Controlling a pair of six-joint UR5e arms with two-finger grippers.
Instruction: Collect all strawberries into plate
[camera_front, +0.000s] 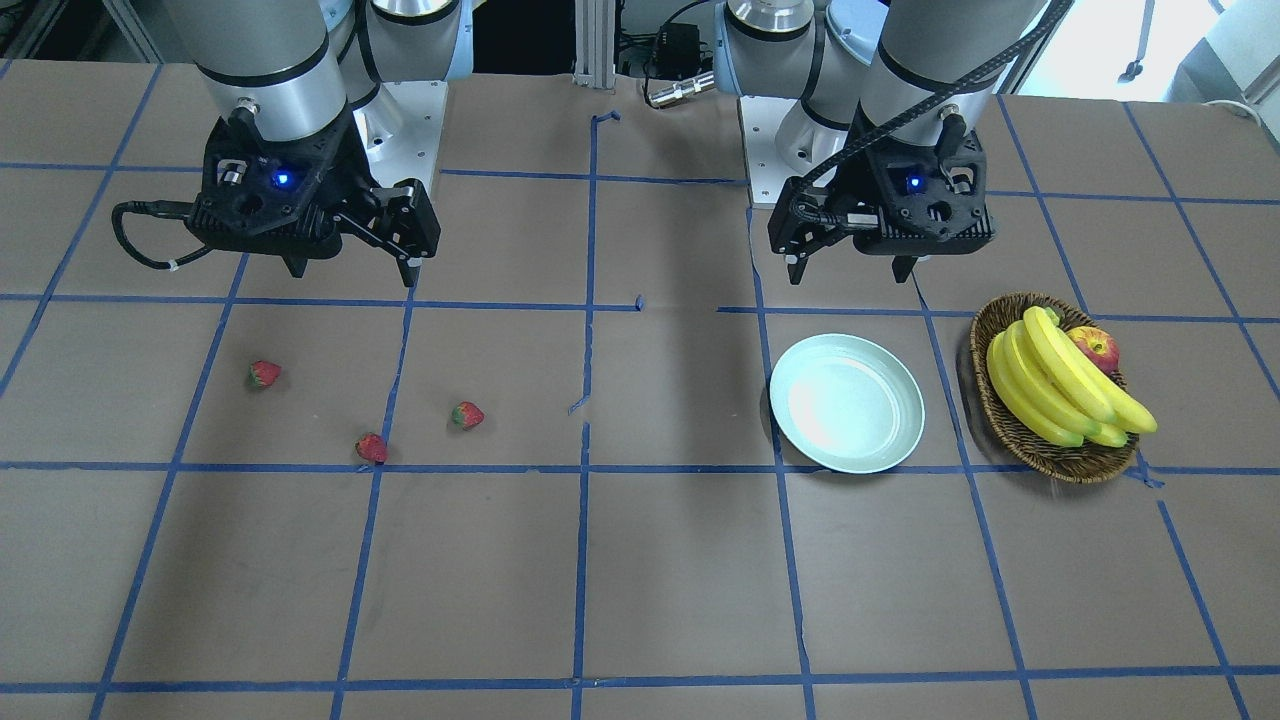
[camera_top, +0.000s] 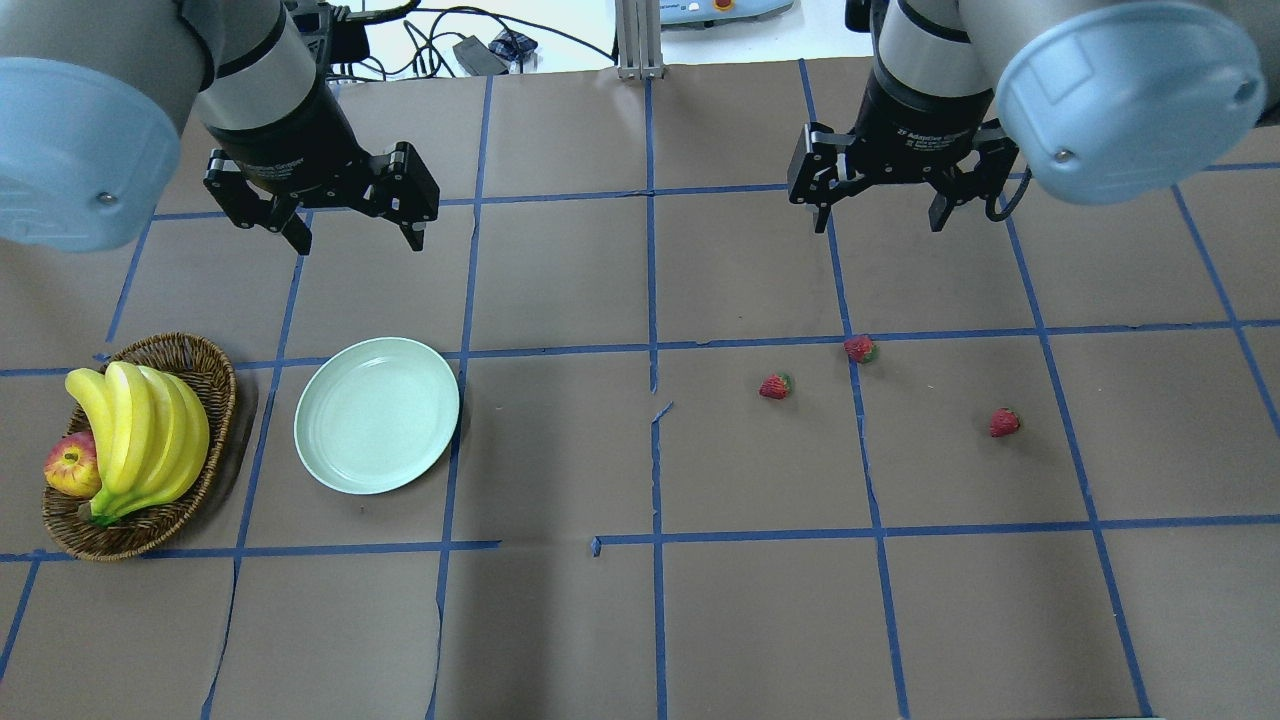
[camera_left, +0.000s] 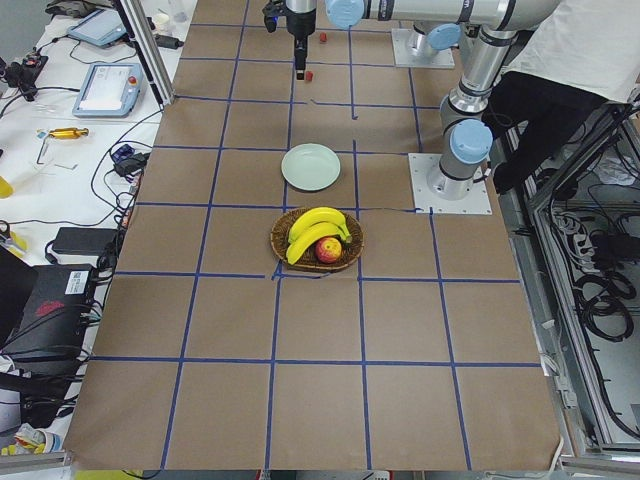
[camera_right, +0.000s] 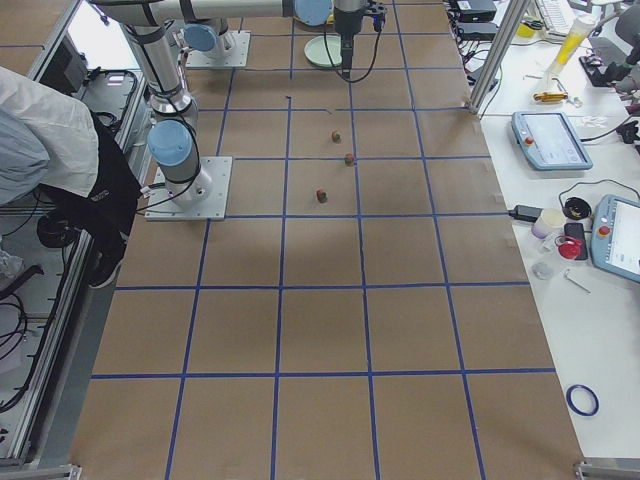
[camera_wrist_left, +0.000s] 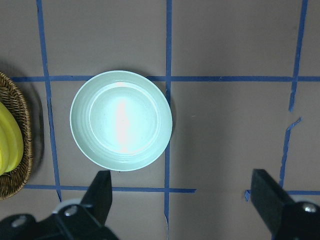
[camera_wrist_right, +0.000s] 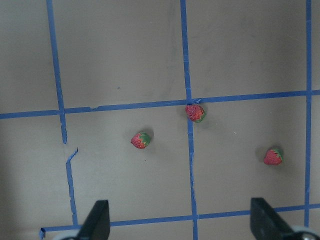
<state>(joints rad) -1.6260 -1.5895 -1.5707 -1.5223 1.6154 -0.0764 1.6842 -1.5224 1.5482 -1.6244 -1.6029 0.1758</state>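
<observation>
Three small red strawberries lie apart on the brown table: one (camera_top: 859, 348), one (camera_top: 775, 386) and one (camera_top: 1004, 422). They also show in the right wrist view: one (camera_wrist_right: 195, 113), one (camera_wrist_right: 141, 140) and one (camera_wrist_right: 273, 156). The pale mint plate (camera_top: 377, 415) sits empty on the other half of the table, and also shows in the left wrist view (camera_wrist_left: 121, 120). My right gripper (camera_top: 880, 224) hangs open and empty above the table, beyond the strawberries. My left gripper (camera_top: 358, 244) hangs open and empty beyond the plate.
A brown wicker basket (camera_top: 215, 370) with a bunch of bananas (camera_top: 140, 430) and a red-yellow apple (camera_top: 70, 467) stands just left of the plate. Blue tape lines grid the table. A person stands beside the robot's base in the side views.
</observation>
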